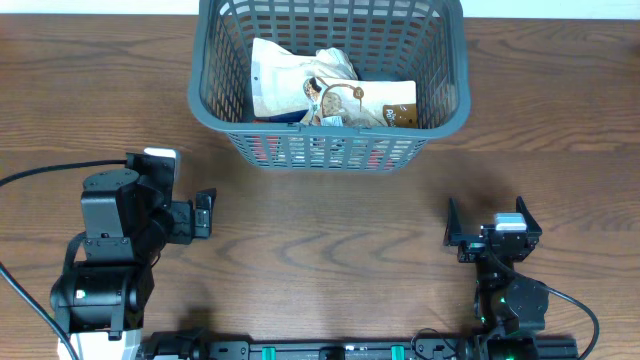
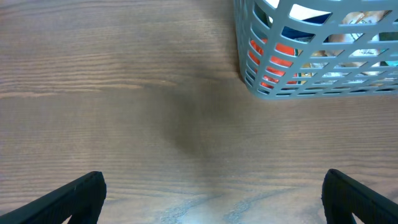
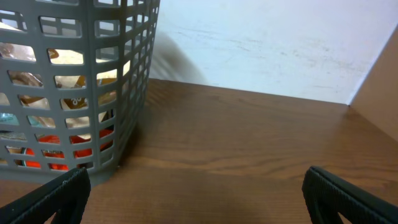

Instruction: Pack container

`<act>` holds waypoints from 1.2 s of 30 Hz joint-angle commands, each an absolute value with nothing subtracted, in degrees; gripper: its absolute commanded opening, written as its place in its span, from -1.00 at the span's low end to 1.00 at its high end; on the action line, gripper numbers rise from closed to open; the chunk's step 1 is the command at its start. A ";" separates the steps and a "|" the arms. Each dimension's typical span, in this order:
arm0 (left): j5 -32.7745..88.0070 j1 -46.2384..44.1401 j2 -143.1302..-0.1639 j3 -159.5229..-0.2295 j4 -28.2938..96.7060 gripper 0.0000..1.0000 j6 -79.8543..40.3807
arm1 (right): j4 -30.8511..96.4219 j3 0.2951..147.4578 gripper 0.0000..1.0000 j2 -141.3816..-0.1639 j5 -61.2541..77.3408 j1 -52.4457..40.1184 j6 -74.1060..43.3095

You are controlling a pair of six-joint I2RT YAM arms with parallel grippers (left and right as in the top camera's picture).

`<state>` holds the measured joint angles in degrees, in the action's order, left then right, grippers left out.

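The dark grey lattice basket [image 1: 208, 98] stands at the far middle of the table. It holds white and tan snack bags [image 1: 330, 92], and something orange-red shows through its slots. A corner of the basket shows in the left wrist view [image 2: 249, 78], and its wall shows in the right wrist view [image 3: 140, 93]. My left gripper [image 1: 203, 214] is open and empty, high over the table at the left, well short of the basket; it also shows in the left wrist view [image 2: 211, 202]. My right gripper [image 1: 492, 220] is open and empty at the front right, and shows in the right wrist view [image 3: 196, 199].
A white wall [image 3: 280, 43] rises behind the table's far edge. A brown panel [image 3: 382, 81] stands at the far right. Black cables [image 1: 40, 172] run from the left arm's base across the table's left side.
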<state>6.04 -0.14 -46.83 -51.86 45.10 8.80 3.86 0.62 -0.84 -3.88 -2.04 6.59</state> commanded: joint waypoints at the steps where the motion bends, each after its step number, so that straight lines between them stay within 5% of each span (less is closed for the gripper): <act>1: 6.46 -0.34 -46.78 -51.62 45.12 0.97 8.45 | 3.88 0.30 0.99 -0.30 -4.29 -1.56 5.61; 36: 5.34 -0.36 -39.79 -51.33 49.71 0.97 6.79 | 3.88 0.30 0.99 -0.30 -4.29 -1.56 5.61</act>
